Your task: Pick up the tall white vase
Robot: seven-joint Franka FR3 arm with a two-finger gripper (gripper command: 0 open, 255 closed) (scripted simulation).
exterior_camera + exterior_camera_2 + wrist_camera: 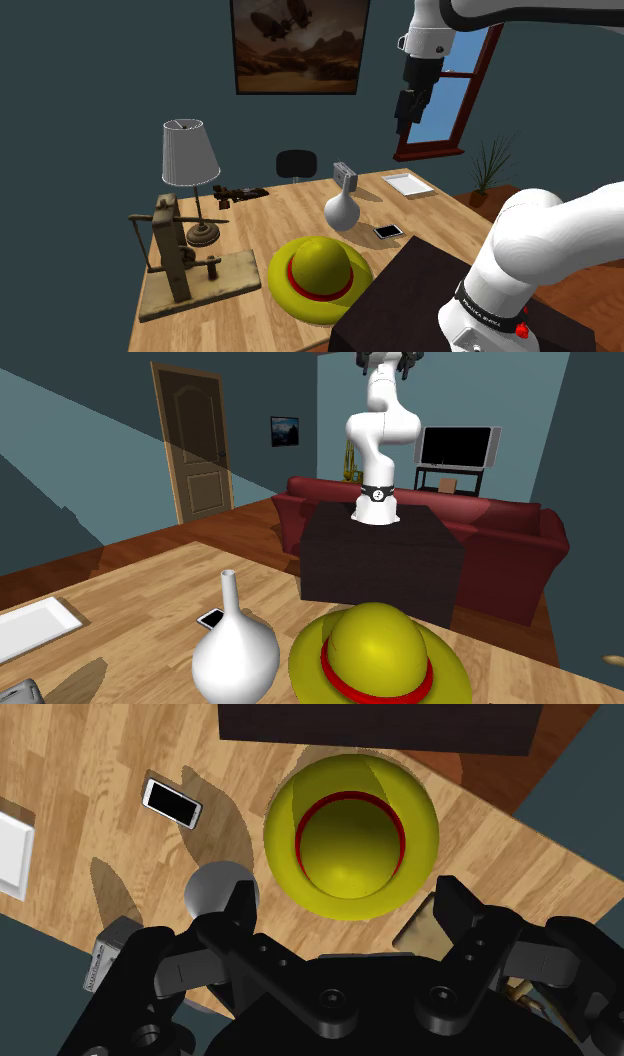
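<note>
shoulder view: my gripper point(404, 118) hangs high above the yellow hat point(318, 275), and the white vase point(342, 208) stands upright just beyond the hat. second exterior view: vase just beside hat. wrist view: jaws wide apart, empty. i'd centre off the hat onto the vase's neck before descending.

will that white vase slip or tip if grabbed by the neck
The white vase looks rigid and smooth, so its thin neck may slip. The wide, low belly probably keeps it steady; a push up high might tip it.
</note>
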